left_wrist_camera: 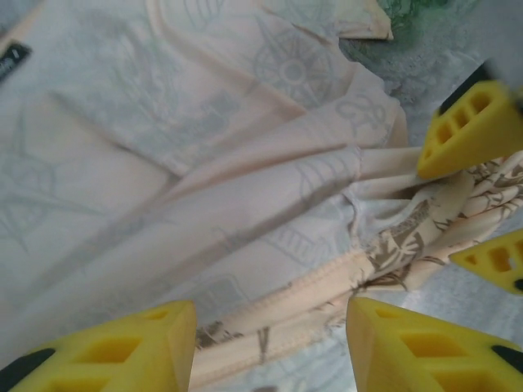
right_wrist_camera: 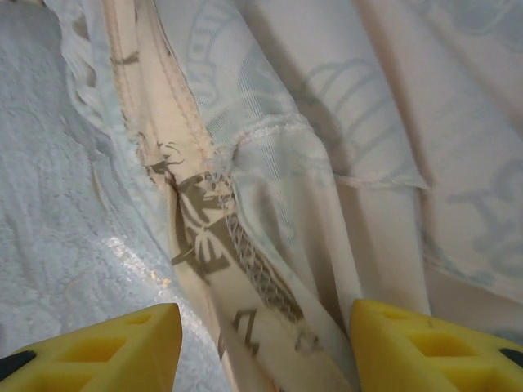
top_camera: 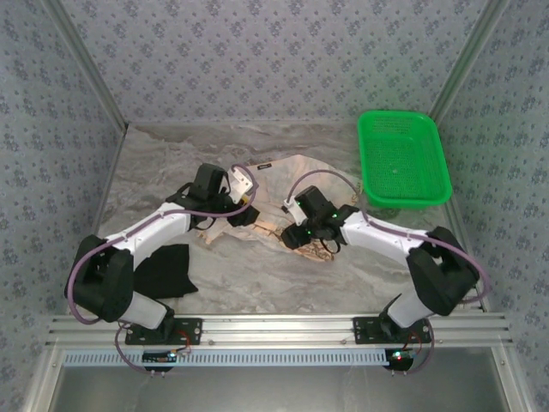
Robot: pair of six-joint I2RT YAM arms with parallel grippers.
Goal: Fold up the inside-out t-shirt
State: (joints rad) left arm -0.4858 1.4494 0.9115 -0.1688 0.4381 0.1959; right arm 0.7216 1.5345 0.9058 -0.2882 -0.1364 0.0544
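Observation:
The inside-out t-shirt [top_camera: 283, 176] lies crumpled at the table's middle, pale reverse side up, with its dark neck label [left_wrist_camera: 12, 61] at the far left of the left wrist view. My left gripper [top_camera: 249, 215] hovers over its near left part. It is open [left_wrist_camera: 270, 351], with the stitched hem [left_wrist_camera: 327, 286] lying loose between the yellow fingers. My right gripper [top_camera: 296, 239] is over the near right bunch, also open [right_wrist_camera: 265, 351], straddling a twisted fold that shows the dark print [right_wrist_camera: 204, 237]. Its yellow fingertips [left_wrist_camera: 474, 131] appear in the left wrist view, close by.
A plain black folded garment [top_camera: 167, 270] lies near the left arm's base. A green plastic basket [top_camera: 429, 184] stands at the back right. Patterned walls enclose the marble-look table [top_camera: 171, 163] on three sides.

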